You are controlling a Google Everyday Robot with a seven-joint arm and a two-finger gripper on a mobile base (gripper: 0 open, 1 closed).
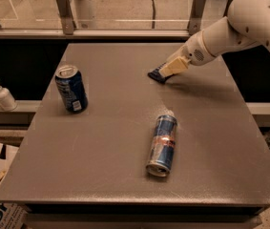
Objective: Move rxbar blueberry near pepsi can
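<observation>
Rxbar blueberry (156, 74) is at the far right of the worktop (110, 147), well apart from the pepsi can (71, 88) standing on the left, so the actual move isn't done yet. End effector (169, 69) is right on the bar, but I can't tell if it's clamped on or not. Bar looks small, flat and dark navy, partly hidden under the tip.

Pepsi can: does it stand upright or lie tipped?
Upright: the pepsi can shows its silver top facing up. The gripper is down at the rxbar blueberry.
</observation>
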